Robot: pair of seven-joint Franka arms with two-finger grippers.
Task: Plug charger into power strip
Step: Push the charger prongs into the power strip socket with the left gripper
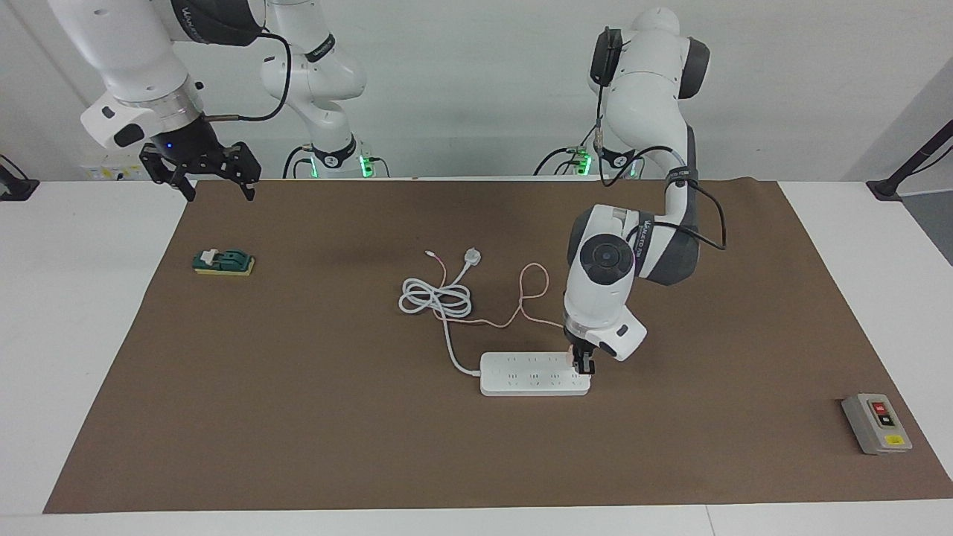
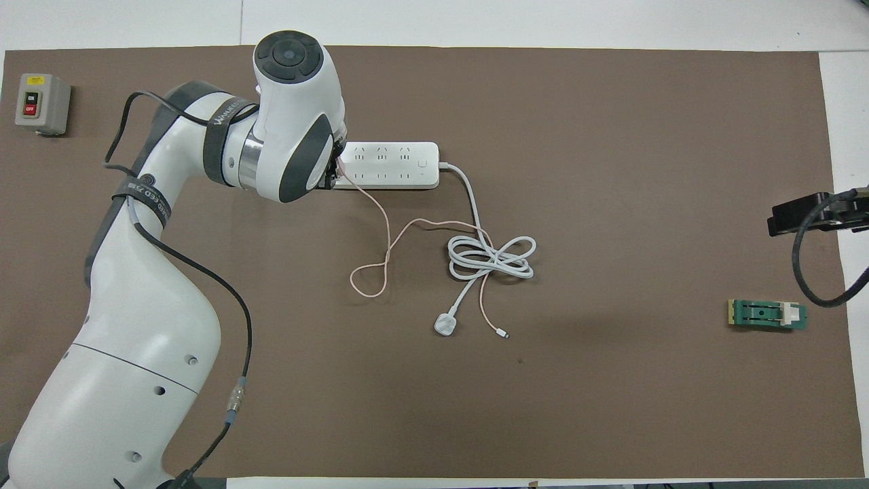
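Observation:
The long white power strip (image 1: 532,374) (image 2: 394,164) lies flat in the middle of the brown mat. My left gripper (image 1: 582,366) points straight down over the strip's end toward the left arm's end of the table. It is shut on the small pale-pink charger (image 1: 569,357), which sits right at the strip's top face. I cannot tell whether its prongs are in a socket. The charger's thin pink cable (image 1: 532,286) (image 2: 387,238) trails off toward the robots. In the overhead view the left hand hides the charger. My right gripper (image 1: 199,167) (image 2: 815,210) waits open, raised over the mat's edge at the right arm's end.
The strip's thick white cord (image 1: 435,298) (image 2: 492,258) lies coiled nearer to the robots, ending in a round white plug (image 1: 472,257) (image 2: 445,325). A grey switch box (image 1: 876,423) (image 2: 42,103) sits at the left arm's end. A green-and-yellow block (image 1: 223,262) (image 2: 767,314) lies below the right gripper.

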